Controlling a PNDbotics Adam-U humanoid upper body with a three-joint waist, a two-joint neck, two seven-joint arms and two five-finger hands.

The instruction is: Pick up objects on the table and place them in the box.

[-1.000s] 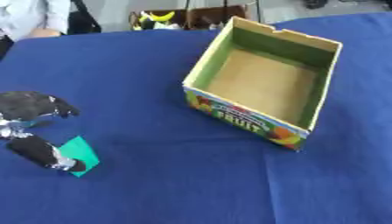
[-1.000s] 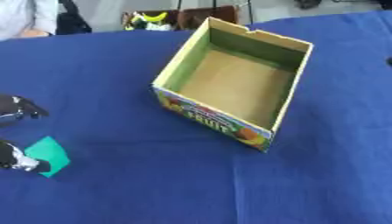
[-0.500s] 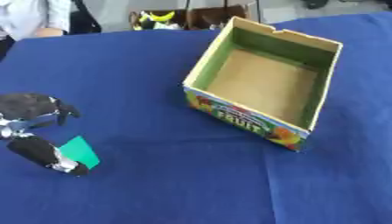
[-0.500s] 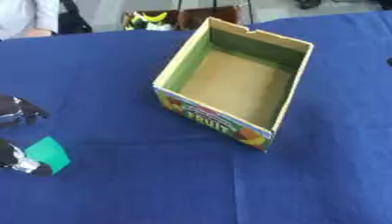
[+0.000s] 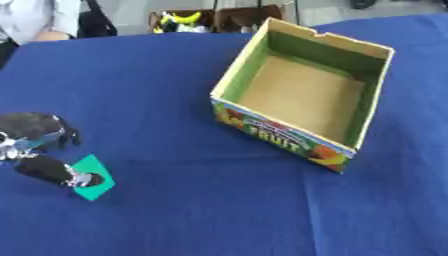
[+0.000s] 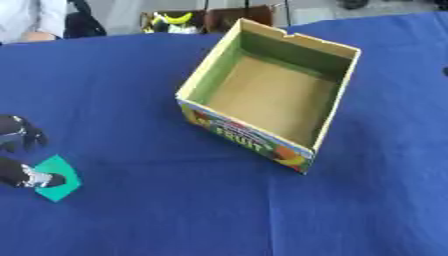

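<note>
Both head eyes look down, sharing box (image 5: 302, 100).

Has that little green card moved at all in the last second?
No. The green card lies as far left of the fruit box as before, under the left hand.

Free: bare blue cloth (image 5: 175, 100) from 3 to 6 o'clock | Obstacle: open-topped box (image 5: 302, 95) at 1 o'clock, upright walls, top unobstructed, interior clear

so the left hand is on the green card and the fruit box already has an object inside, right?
Not quite. The left hand is on the green card, but the fruit box is empty; the left eye view shows only its bare cardboard floor.
</note>
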